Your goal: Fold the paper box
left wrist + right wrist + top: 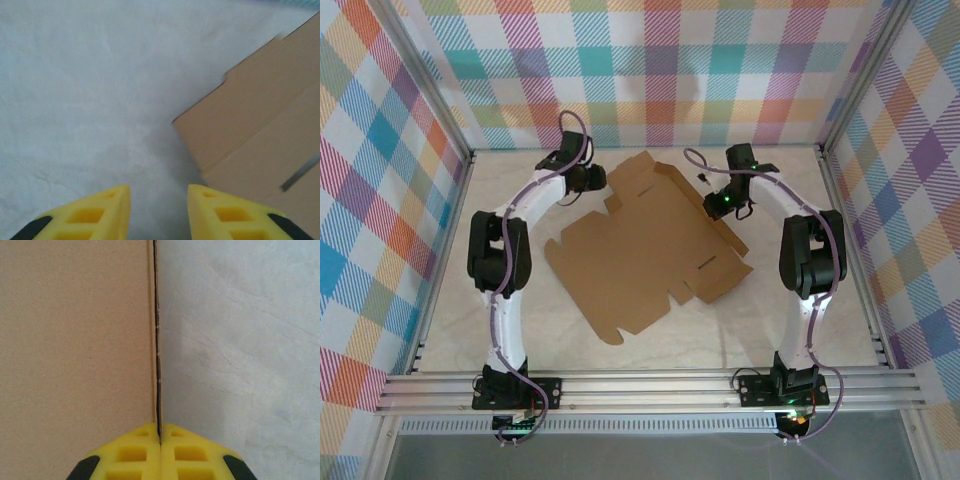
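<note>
Still a mostly flat sheet, the paper box (640, 250) lies mid-tabletop (820, 335), the right pincer (160, 437) clamped on its right-hand edge, the left pincer (157, 194) spread empty beside a far corner, nearly all folding apparently left.

**Both arms bowed inward: left jaws parted, right jaws closed**

White-and-black left arm (498, 250) comes up from its base at the near rail. Elbow is pushed out left, forearm angles up and right toward the far side. Yellow two-finger left gripper (590, 178) (159, 192) points down at the surface. Its fingers (107, 210) stand apart with a clear gap, nothing between them.

White-and-black right arm (810, 250) roughly mirrors it: elbow out right, forearm reaching in to the left, green light lit near the wrist. Yellow two-finger right gripper (718, 206) (160, 435) aims down, fingertips pressed together with only a thin seam.
</note>
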